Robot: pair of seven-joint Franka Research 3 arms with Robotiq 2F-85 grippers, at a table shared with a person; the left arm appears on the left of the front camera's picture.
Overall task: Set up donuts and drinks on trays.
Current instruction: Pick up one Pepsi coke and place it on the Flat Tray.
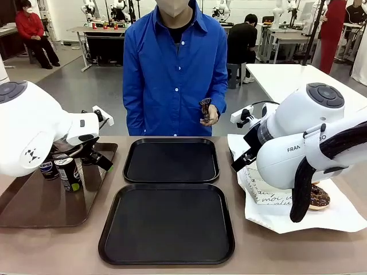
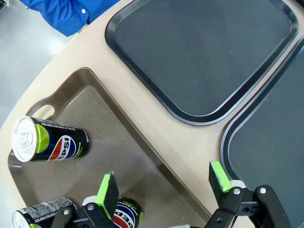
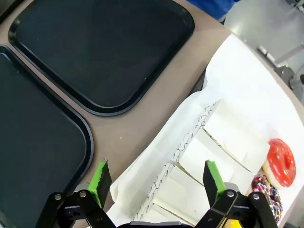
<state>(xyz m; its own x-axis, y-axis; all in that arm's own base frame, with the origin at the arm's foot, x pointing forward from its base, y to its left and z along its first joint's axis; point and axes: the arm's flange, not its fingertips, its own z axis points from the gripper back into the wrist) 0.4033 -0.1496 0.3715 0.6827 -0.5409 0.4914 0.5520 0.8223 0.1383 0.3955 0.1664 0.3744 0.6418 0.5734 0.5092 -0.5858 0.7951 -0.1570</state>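
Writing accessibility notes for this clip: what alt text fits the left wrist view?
The left gripper, jaws open, hovers over the edge of a brown tray holding three Pepsi cans. Two black trays lie beside that tray on the tan table.

Two black trays (image 1: 171, 161) are lying in front, and one brown tray (image 1: 34, 206) is lying too. Three cans (image 2: 50, 141) are standing. Two donuts (image 3: 280, 162) are showing clearly, one red and one sprinkled; perhaps a third is hiding at the edge. About four white paper sleeves (image 3: 228, 137) are lying.
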